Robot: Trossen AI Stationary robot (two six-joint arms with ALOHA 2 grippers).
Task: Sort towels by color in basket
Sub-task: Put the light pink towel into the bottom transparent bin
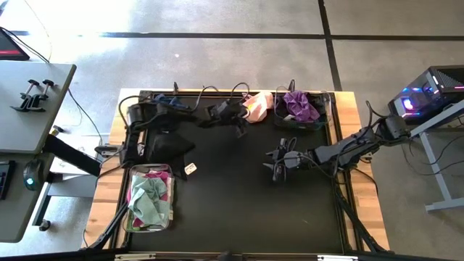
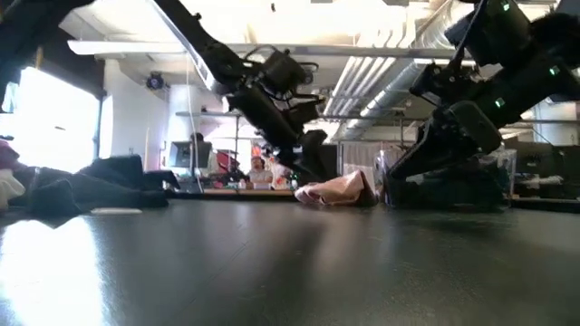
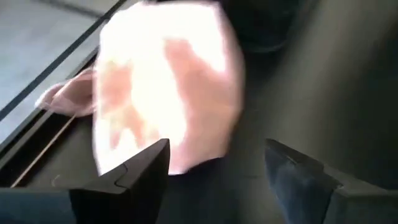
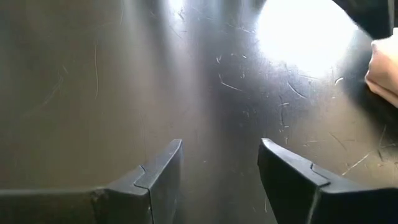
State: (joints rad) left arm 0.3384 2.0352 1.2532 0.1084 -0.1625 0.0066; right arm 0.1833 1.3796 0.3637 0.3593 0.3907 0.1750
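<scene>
Nearest the front edge of the black table mat [image 1: 239, 203], at its left corner, a clear wire basket [image 1: 130, 217] holds a heap of soft cloths: a mint towel [image 1: 148, 203] on top, with magenta towel [image 1: 156, 175] edges showing at the far end. Just beyond it a small white paper tag [image 1: 191, 169] lies on the mat, beside a crumpled black towel [image 1: 170, 141].

Mid-table, the right gripper [image 1: 275, 163] hangs low over bare mat. Its 2 dark fingers [image 4: 158, 177] stand apart with nothing between them.

Farther back, the left gripper [image 1: 239, 129] sits just beside a rumpled pale pink towel [image 1: 257, 105] that lies on the mat at the far edge. In the left wrist view the fingers [image 3: 143, 171] are spread wide and hold nothing; the pink cloth lies just ahead of them.

At the far right, touching the pink towel's side, a second dark basket [image 1: 322, 109] contains a bunched purple towel [image 1: 299, 106].
</scene>
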